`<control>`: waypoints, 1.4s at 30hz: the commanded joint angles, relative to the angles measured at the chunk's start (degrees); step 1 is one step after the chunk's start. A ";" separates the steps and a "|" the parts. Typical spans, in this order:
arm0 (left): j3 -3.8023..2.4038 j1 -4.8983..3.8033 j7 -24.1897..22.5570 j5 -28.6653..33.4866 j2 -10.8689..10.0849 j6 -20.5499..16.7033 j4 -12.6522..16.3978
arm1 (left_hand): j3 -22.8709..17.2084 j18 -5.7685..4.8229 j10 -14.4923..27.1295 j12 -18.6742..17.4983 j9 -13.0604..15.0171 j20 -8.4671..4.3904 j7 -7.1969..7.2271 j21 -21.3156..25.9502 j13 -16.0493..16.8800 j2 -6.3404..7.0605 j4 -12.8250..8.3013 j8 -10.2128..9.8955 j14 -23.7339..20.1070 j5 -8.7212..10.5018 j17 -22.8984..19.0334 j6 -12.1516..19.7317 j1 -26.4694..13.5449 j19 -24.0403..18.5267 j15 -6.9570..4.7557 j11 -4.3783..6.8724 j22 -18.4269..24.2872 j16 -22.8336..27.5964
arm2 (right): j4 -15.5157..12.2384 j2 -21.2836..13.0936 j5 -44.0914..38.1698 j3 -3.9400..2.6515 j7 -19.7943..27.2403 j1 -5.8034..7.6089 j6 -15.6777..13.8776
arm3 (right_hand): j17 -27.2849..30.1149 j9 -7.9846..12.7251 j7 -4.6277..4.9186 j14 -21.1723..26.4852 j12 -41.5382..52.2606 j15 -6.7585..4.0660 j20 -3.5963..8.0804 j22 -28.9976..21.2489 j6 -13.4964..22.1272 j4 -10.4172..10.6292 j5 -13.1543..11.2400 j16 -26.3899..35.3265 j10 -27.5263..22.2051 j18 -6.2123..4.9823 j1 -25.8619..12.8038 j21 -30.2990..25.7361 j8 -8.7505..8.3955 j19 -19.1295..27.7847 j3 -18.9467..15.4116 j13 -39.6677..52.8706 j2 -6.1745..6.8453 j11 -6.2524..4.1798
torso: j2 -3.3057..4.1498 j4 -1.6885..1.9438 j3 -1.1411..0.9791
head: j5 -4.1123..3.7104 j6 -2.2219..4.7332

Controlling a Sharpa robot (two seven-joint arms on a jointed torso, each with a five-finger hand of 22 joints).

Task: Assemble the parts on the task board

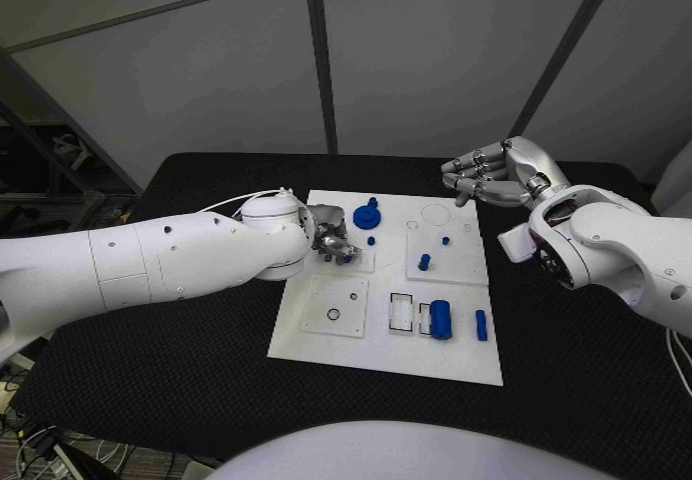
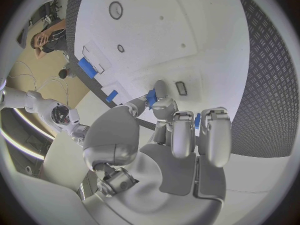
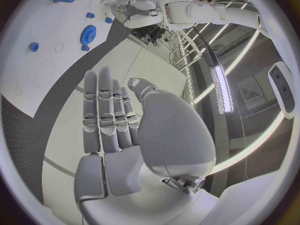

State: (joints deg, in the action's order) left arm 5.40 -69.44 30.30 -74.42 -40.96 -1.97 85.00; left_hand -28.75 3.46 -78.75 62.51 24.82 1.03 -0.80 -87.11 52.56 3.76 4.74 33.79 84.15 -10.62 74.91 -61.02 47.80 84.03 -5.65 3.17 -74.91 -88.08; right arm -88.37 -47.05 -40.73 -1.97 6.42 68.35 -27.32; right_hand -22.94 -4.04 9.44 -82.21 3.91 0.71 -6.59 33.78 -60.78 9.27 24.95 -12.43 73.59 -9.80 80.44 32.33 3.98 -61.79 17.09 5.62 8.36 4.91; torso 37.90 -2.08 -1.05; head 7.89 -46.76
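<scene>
Pinching a part (left hand) — board-side.

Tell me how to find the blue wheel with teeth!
Look at the white task board in the middle of the black table. Go to its far edge, just past the left robot hand. The blue gear sits there; it is round and toothed with a small blue part beside it, while the other blue parts are plain pegs and blocks.

The bench is black with a fine raised tread pattern. The board on it is white, its small parts blue. Each robot hand is silver, on white arms.
</scene>
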 commanded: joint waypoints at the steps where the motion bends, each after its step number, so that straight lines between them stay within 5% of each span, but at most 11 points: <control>1: 0.05 -0.01 0.56 0.17 -0.21 1.26 -0.03 | 0.24 -2.45 -0.22 0.10 0.01 -0.30 0.06 -0.32 0.09 -0.10 0.03 -0.08 5.13 0.29 12.52 -0.22 -0.46 3.27 -0.18 -0.15 -11.34 -0.20 | -0.09 -0.02 -0.10 -0.03 0.28 0.10 0.26 | 0.09 -0.01 0.09 -0.29 -0.22 -0.04 -0.01 -0.09 0.33 0.38 0.38 0.21 -0.24 -0.62 -0.78 -0.22 -0.18 -0.32 0.04 -0.09 0.00 0.09 | 0.02 0.06 0.01 | -0.08 -0.16; 42: 0.05 -0.24 0.62 0.63 -0.56 3.01 0.59 | 1.01 -2.49 -0.34 0.28 -0.20 -0.34 0.18 -0.42 0.42 -0.08 -0.78 0.07 5.13 0.25 12.52 -0.30 0.69 3.38 -0.24 -0.06 -11.51 -0.19 | -0.08 0.08 -0.10 -0.03 0.25 0.10 0.37 | 0.09 -0.01 0.09 -0.29 -0.22 -0.04 -0.01 -0.09 0.33 0.38 0.38 0.21 -0.24 -0.62 -0.78 -0.22 -0.18 -0.32 0.04 -0.09 0.00 0.09 | -0.02 0.03 0.01 | 0.04 -0.34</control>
State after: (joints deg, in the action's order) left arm 5.37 -69.71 30.36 -74.18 -41.49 -0.17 85.42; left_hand -28.04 3.46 -78.74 62.51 24.70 1.03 -0.81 -87.33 52.92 3.74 4.02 33.80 84.16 -10.62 74.91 -61.03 47.83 84.03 -5.65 3.15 -74.91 -88.08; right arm -88.35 -46.98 -40.73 -1.97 6.40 68.35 -27.27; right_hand -22.95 -4.04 9.44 -82.21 3.91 0.71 -6.58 33.79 -60.78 9.27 24.95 -12.45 73.59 -9.80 80.44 32.33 3.98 -61.78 17.09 5.59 8.36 4.91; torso 37.91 -2.07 -1.08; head 7.91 -47.14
